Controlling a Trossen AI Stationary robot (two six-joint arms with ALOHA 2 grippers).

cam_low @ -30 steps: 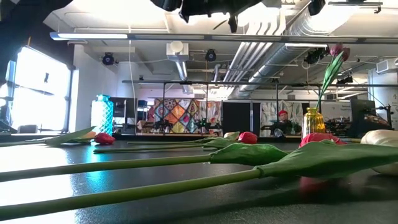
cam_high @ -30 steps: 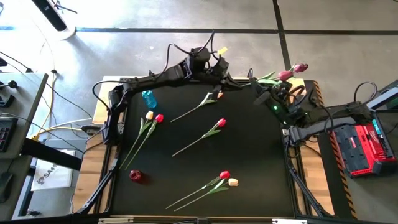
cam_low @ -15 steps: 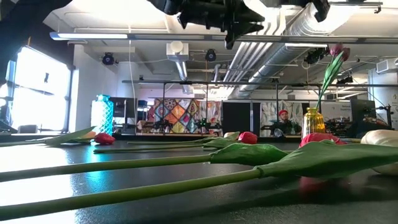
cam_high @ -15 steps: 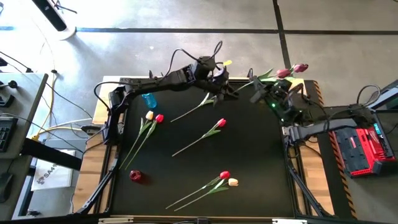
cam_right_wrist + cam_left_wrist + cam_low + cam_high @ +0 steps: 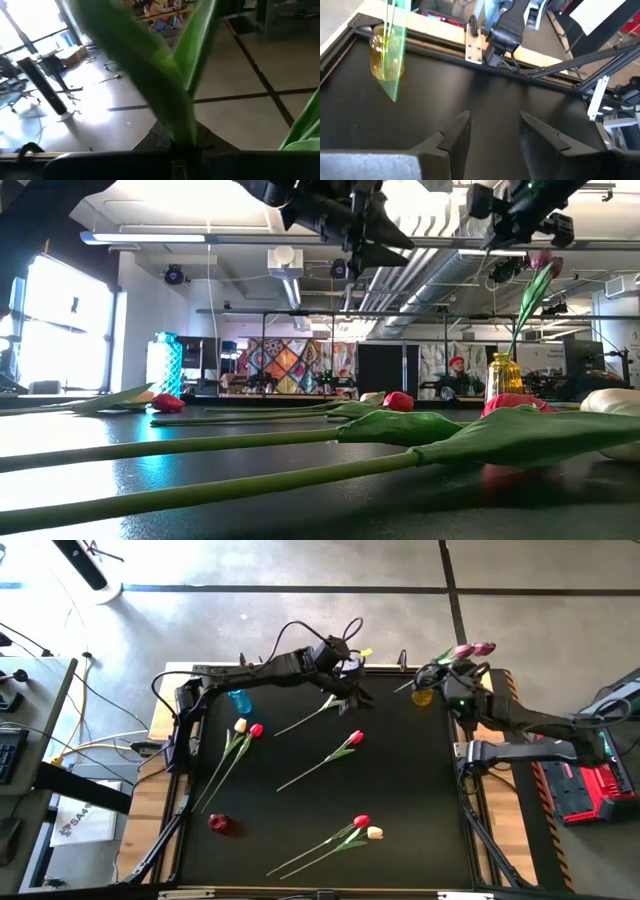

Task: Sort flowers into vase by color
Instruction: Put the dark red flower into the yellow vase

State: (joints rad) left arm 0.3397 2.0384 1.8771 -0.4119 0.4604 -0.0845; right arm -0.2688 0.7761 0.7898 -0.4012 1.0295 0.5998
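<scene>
Two pink tulips (image 5: pixel 470 650) stand with their stems in a yellow vase (image 5: pixel 422 695) at the far right. Several red and cream tulips lie flat on the black mat. One of them (image 5: pixel 310 715) lies under my left gripper (image 5: pixel 357 692). That gripper hangs open above the mat (image 5: pixel 492 132) with nothing between its fingers. My right gripper (image 5: pixel 445 678) is shut and sits high beside the pink tulips' tops (image 5: pixel 540 260). Their green leaves (image 5: pixel 150 65) fill its wrist view. A blue vase (image 5: pixel 238 698) stands at the far left. My right gripper is right at the pink tulips' leaves and a stem (image 5: pixel 182 140), which runs down into the dark band where the fingers lie. Whether the shut fingers touch it, I cannot tell.
A red tulip (image 5: pixel 357 738) lies mid-mat. A cream and red pair (image 5: pixel 248 728) lies at the left. Another pair (image 5: pixel 367 828) lies near the front, large in the low view (image 5: pixel 400 425). A small red object (image 5: pixel 218 823) sits at the near left.
My left gripper has come down toward the mat near the far edge, tipped its fingers downward and opened. My right gripper has drawn back toward the table's right edge and turned, uncovering the yellow vase. The pink tulips stay in that vase.
</scene>
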